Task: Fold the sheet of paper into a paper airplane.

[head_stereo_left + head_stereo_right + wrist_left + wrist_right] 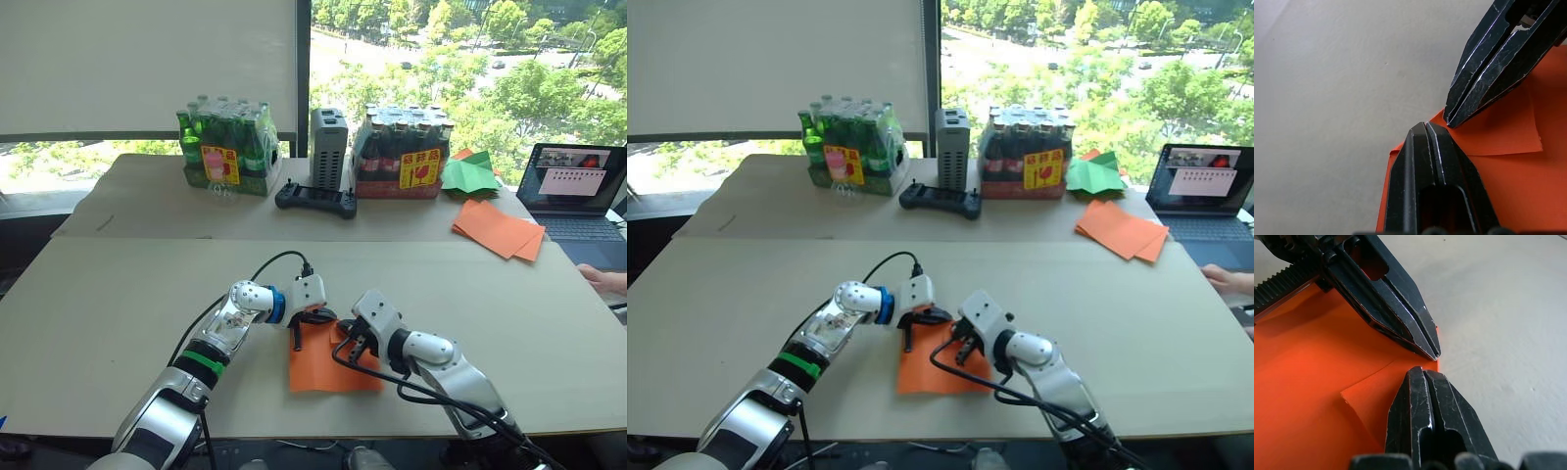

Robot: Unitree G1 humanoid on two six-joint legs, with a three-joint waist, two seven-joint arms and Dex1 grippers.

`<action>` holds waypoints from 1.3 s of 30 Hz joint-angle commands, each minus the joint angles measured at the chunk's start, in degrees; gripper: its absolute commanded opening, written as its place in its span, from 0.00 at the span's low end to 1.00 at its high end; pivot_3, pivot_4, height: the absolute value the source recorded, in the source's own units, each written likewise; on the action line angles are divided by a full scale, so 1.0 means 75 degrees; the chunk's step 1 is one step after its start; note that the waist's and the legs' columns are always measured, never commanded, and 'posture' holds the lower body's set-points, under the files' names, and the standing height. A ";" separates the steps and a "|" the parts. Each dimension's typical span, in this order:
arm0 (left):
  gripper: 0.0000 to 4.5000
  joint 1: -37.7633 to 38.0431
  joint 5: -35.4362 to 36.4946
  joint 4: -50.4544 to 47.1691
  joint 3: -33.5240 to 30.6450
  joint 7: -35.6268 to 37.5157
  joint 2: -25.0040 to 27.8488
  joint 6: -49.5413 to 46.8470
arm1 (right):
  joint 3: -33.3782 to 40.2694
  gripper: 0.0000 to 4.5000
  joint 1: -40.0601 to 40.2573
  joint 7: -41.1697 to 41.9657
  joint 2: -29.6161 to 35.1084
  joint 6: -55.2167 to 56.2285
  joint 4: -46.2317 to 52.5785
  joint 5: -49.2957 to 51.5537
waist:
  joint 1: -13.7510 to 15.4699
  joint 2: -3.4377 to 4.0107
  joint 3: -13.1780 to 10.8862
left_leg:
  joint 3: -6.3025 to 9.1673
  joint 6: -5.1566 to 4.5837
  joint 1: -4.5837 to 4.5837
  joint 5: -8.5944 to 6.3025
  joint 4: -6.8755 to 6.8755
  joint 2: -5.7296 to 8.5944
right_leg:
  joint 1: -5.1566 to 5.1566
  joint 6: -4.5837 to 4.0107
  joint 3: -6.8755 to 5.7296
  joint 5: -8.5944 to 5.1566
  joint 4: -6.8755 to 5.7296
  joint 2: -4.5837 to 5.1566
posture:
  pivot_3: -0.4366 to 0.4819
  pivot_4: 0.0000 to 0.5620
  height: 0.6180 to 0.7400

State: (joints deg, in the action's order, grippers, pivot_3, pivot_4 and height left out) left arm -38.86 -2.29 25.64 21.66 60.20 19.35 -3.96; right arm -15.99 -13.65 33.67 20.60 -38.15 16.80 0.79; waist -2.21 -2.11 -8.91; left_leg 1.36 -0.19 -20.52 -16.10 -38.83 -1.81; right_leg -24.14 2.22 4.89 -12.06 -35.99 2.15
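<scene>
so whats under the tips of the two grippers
The orange sheet of paper, flat on the table. The left gripper and right gripper, both shut, press a folded-over corner flap; whatever lies beneath it is covered.

The far edge of the sheet of paper (328, 367) lies hidden under the left pincer (306, 321) and right pincer (351, 345). The laptop (578, 196) and a person's hand (602, 281) are cut off at the right edge. Bottle labels are too small to read.

Head stereo pair looks forward and down across the table (118, 294) toward the window. Each wrist camera sits very close above the sheet of paper (1508, 181), sharing its folded corner.
</scene>
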 commanded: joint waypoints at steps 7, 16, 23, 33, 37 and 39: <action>0.00 0.0107 -0.0118 -0.0071 0.0077 -0.0020 -0.0032 0.0002 | 0.0145 0.00 0.0564 -0.0026 0.0429 -0.0812 0.0085 0.0192 | 0.0014 0.0001 0.0002 | 0.0000 0.0000 0.0001 0.0000 0.0000 0.0000 | 0.0002 0.0003 0.0000 -0.0002 0.0001 0.0000 | 0.48 0.27 0.94; 0.00 0.0115 -0.0117 -0.0049 0.0101 0.0021 -0.0049 0.0039 | 0.0339 0.00 0.1033 -0.0097 0.0737 -0.1142 0.0585 0.0427 | 0.0024 0.0000 0.0003 | 0.0000 0.0000 0.0001 0.0000 0.0000 0.0000 | 0.0004 0.0022 0.0000 -0.0014 0.0003 0.0000 | 0.48 0.27 0.94; 0.00 0.0144 -0.0114 -0.0065 0.0106 0.0050 -0.0039 0.0060 | 0.0539 0.00 0.1473 -0.0173 0.0963 -0.1427 0.0991 0.0621 | 0.0044 -0.0002 0.0008 | 0.0000 0.0000 0.0001 0.0000 0.0000 0.0001 | 0.0006 0.0054 0.0000 -0.0032 0.0005 0.0002 | 0.48 0.27 0.94; 0.00 0.0162 -0.0108 -0.0093 0.0116 0.0089 -0.0033 0.0072 | 0.0704 0.00 0.1914 -0.0265 0.1284 -0.1628 0.1565 0.0906 | 0.0084 -0.0010 0.0019 | 0.0000 -0.0001 0.0004 -0.0001 0.0001 0.0001 | 0.0009 0.0061 0.0000 -0.0038 0.0007 0.0002 | 0.48 0.27 0.94; 0.00 0.0145 -0.0111 -0.0069 0.0120 0.0100 -0.0034 0.0086 | 0.1076 0.00 0.1753 -0.0271 0.1170 -0.1668 0.2059 0.1284 | 0.0106 -0.0010 0.0019 | 0.0000 -0.0001 0.0003 -0.0001 0.0001 0.0001 | 0.0008 0.0062 0.0000 -0.0038 0.0007 0.0002 | 0.48 0.27 0.94; 0.00 0.0136 -0.0111 -0.0060 0.0118 0.0100 -0.0038 0.0091 | 0.1298 0.00 0.1689 -0.0206 0.1155 -0.1489 0.2327 0.1496 | 0.0126 -0.0010 0.0019 | 0.0000 -0.0001 0.0000 -0.0001 0.0001 0.0001 | 0.0004 0.0061 0.0000 -0.0038 0.0007 0.0002 | 0.48 0.27 0.94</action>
State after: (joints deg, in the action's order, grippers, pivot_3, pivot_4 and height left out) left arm -38.25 -2.25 25.43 21.77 60.52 19.01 -3.49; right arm -7.92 -1.32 31.91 29.12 -48.83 32.54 10.54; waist -1.27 -2.19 -8.76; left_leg 1.35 -0.20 -20.53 -16.11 -38.82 -1.81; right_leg -24.12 2.68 4.89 -12.35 -35.93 2.16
